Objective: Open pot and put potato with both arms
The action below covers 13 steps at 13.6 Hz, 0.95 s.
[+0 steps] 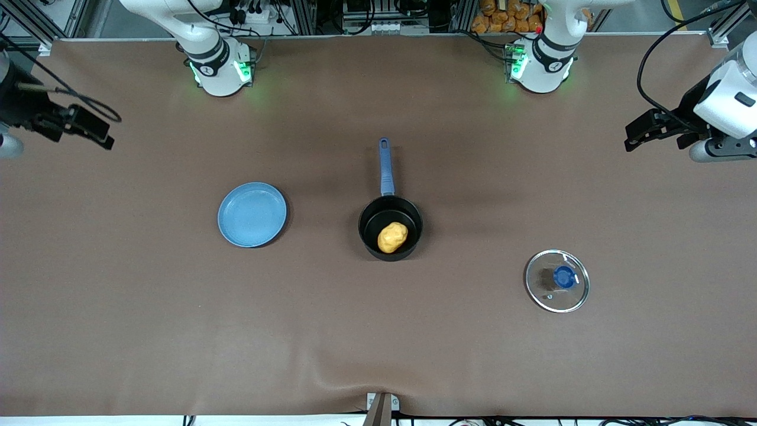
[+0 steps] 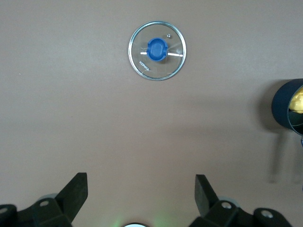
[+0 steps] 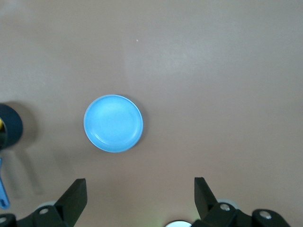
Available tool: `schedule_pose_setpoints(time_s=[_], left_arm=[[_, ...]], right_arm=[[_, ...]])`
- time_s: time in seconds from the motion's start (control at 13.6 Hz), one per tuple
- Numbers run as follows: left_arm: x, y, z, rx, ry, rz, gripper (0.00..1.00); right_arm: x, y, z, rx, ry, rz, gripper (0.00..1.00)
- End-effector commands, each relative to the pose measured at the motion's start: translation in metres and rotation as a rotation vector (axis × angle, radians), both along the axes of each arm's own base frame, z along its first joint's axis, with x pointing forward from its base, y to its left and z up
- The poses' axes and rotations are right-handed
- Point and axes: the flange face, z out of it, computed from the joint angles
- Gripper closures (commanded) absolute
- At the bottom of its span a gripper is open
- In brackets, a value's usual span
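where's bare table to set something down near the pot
Bare brown table lies between the plate and the pot, between the pot and the lid, and nearer the camera than all three. Nowhere is crowded.

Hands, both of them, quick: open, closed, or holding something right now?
Left hand: open, holding nothing, up over the table's left-arm end.
Right hand: open, holding nothing, up over the right-arm end.

Right tool (image 3: 137,198) hangs spread over bare table (image 3: 213,71); plate (image 3: 113,123) below; pot (image 3: 10,131) at edge.
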Motion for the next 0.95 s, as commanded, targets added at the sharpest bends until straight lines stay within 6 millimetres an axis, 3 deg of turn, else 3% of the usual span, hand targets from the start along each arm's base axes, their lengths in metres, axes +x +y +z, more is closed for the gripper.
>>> schedule_pose_setpoints(time_s=[0.0,0.22,0.44,0.51,0.88], left_arm=[[-0.007,0.001,0.004,-0.019,-0.018,-0.014,0.0],[-0.004,0.0,0.005,-0.015,-0.021,-0.018,0.0],[0.003,-0.001,0.009,-0.014,-0.028,-0.019,0.0],[0.003,-0.003,0.009,-0.012,-0.028,-0.019,0.0],[0.003,-0.004,0.009,-0.011,-0.028,-0.017,0.0]], right_arm=[[-0.001,-0.008,-0.011,-0.032,0.016,0.032,0.0],[0.007,-0.017,-0.007,-0.04,0.004,0.018,0.0],[0.009,-0.069,-0.011,-0.018,0.013,0.039,0.0],[0.009,-0.077,-0.011,-0.016,0.01,0.04,0.0],[0.01,-0.064,-0.011,0.016,0.004,0.054,0.0]])
